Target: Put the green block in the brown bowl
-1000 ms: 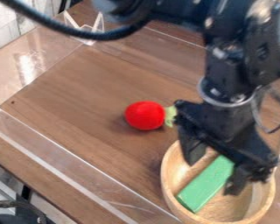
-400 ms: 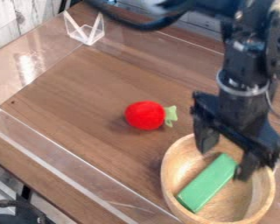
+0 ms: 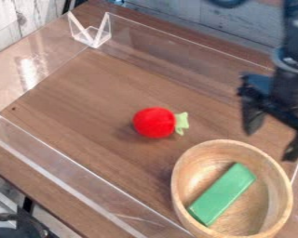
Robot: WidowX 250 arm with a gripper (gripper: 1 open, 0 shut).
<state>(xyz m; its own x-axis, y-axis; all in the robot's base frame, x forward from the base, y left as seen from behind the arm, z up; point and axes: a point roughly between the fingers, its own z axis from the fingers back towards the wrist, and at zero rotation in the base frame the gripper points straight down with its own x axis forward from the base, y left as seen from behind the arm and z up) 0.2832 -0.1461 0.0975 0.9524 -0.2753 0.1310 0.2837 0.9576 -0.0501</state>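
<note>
The green block [image 3: 223, 193] lies flat inside the brown bowl [image 3: 189, 171], slanted from lower left to upper right. The bowl stands at the lower right of the wooden table. My gripper [image 3: 277, 137] hangs above and to the right of the bowl, over its far rim, pointing down. Its black fingers [image 3: 296, 145] stand apart with nothing between them, so it is open. It does not touch the block.
A red round plush with a green stem [image 3: 155, 123] lies left of the bowl, near the table's middle. A clear plastic holder [image 3: 89, 31] stands at the far left corner. A transparent wall [image 3: 64, 172] edges the table's near side.
My gripper has moved up and to the right in the picture, off the bowl's inside and away from the green block. The block stays lying in the bowl.
</note>
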